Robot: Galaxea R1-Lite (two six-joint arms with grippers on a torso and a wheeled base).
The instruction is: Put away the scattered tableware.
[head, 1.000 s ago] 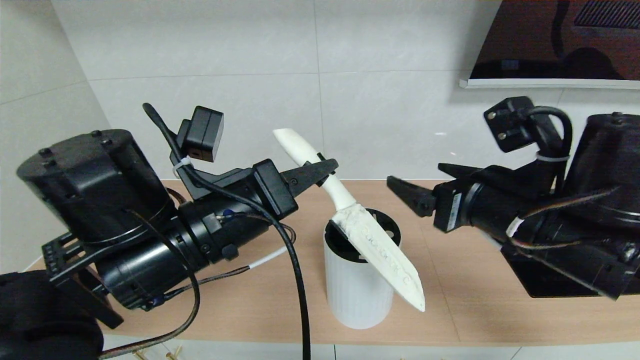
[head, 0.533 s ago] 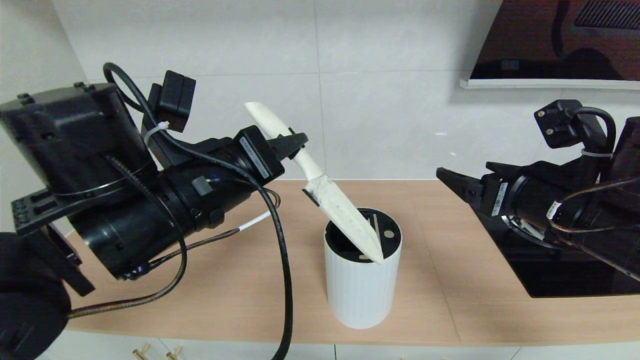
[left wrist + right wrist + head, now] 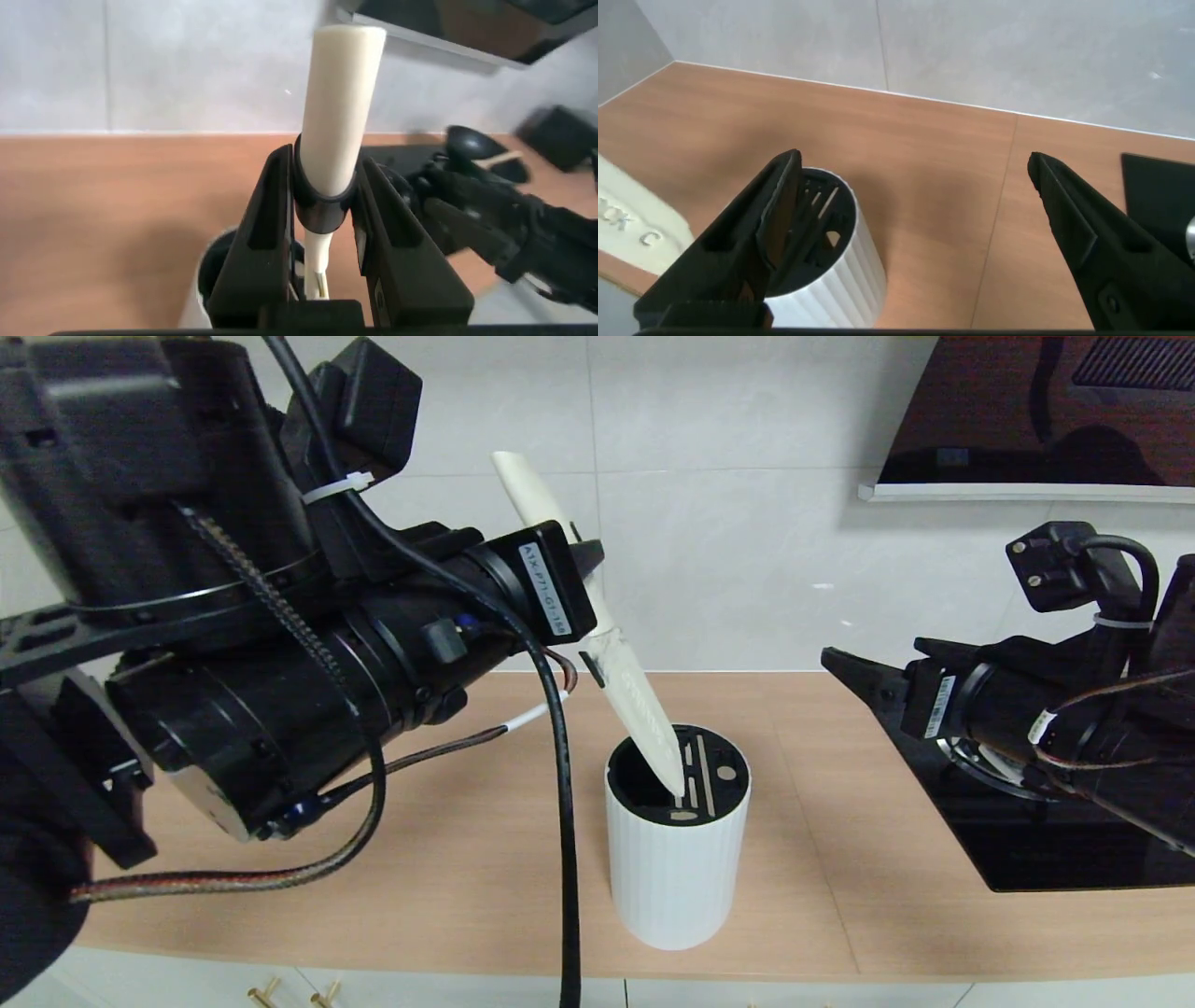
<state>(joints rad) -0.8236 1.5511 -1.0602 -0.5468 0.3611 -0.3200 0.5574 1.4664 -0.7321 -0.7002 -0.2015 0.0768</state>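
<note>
1. The left gripper [image 3: 583,560] has risen and tipped the knife [image 3: 624,681] steeper. A second ago the blade hung out over the near side of the holder [image 3: 677,868]; now the tip shows by the holder's slotted top, not in any slot. I cannot tell whether it touches the top.
2. The right gripper [image 3: 868,663] has pulled back to the right over the black cooktop [image 3: 1027,849]. Its fingers are spread wide with nothing between them.
3. Meaning: the knife is not yet lined up for insertion, so the step is not finished. It probably needs lining up with a slot, a straight push down, then release.
4. Left fingers [image 3: 271,224] are clamped on the knife handle, about midway along it.
5. The knife is all white, with a smooth rounded handle and a pointed blade that looks rough and chalky near the handle. It leans, with the handle up to the far left.
6. The holder is a white ribbed cylinder with a dark top, standing upright mid-desk [image 3: 448,868].
</note>
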